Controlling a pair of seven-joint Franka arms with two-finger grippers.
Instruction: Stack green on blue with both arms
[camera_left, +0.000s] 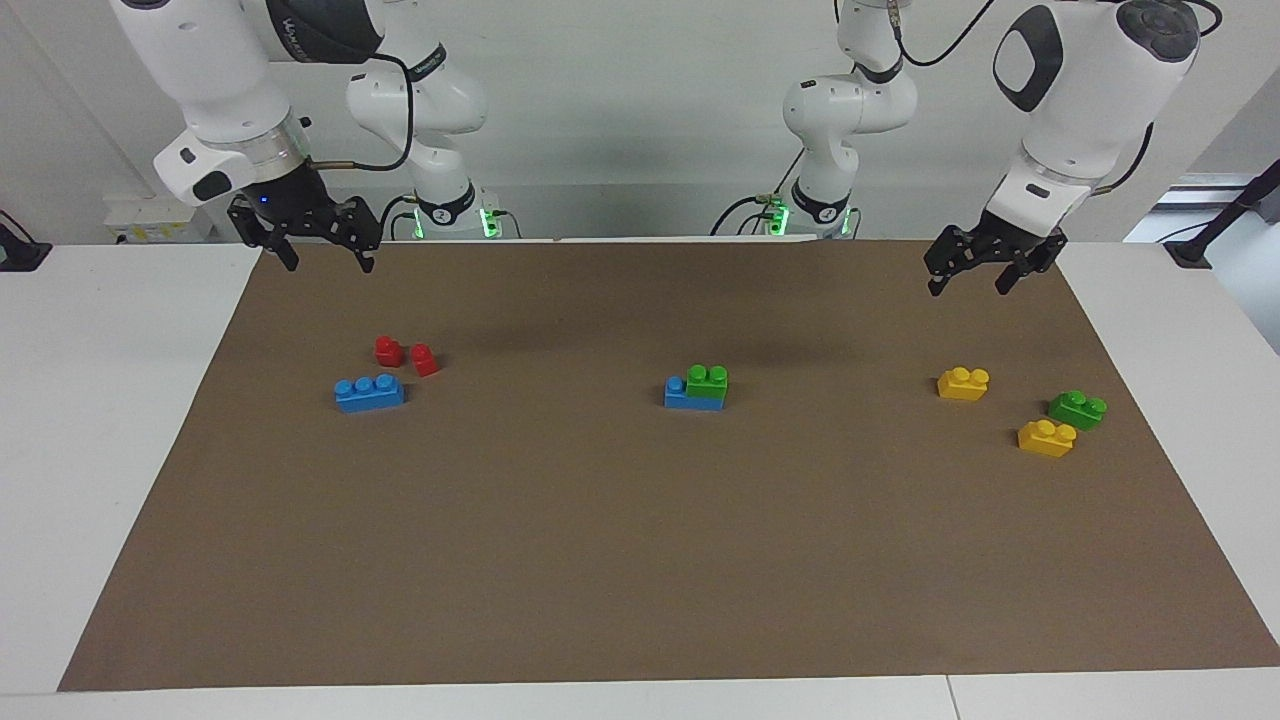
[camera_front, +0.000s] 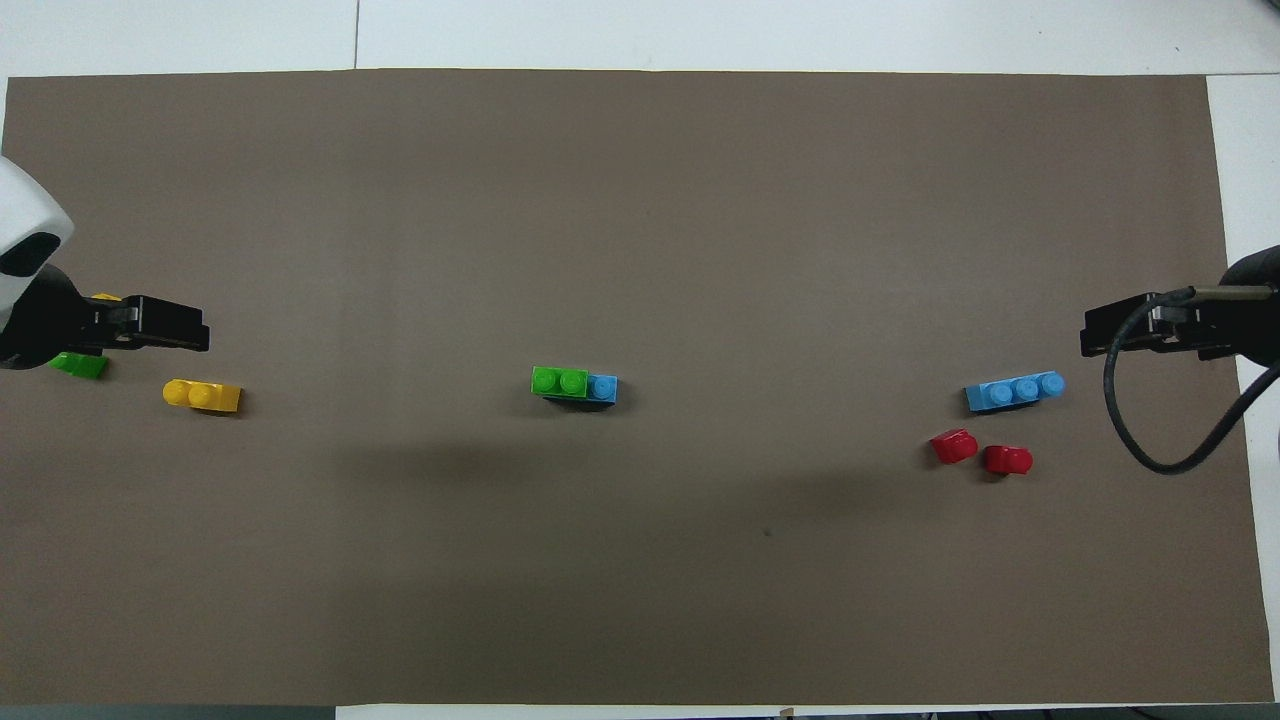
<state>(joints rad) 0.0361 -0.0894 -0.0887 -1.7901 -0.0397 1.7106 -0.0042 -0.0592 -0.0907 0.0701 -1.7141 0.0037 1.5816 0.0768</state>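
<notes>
Green brick (camera_left: 708, 382) stacked on blue brick (camera_left: 681, 395) mid-mat, left gripper (camera_left: 972, 276) and right gripper (camera_left: 320, 252) raised, jaws wide, empty, no legible writing, spare blue brick (camera_left: 369, 392) at the stack's nine o'clock in the facing view.

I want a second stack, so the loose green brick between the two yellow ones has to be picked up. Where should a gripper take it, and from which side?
Probably from straight above, fingers closing on the two long flat side walls of the loose green brick, below its studs. It lies flat, studs up, and a yellow brick sits close beside it, so sideways approaches look cramped. The open left gripper hangs over that end.
</notes>
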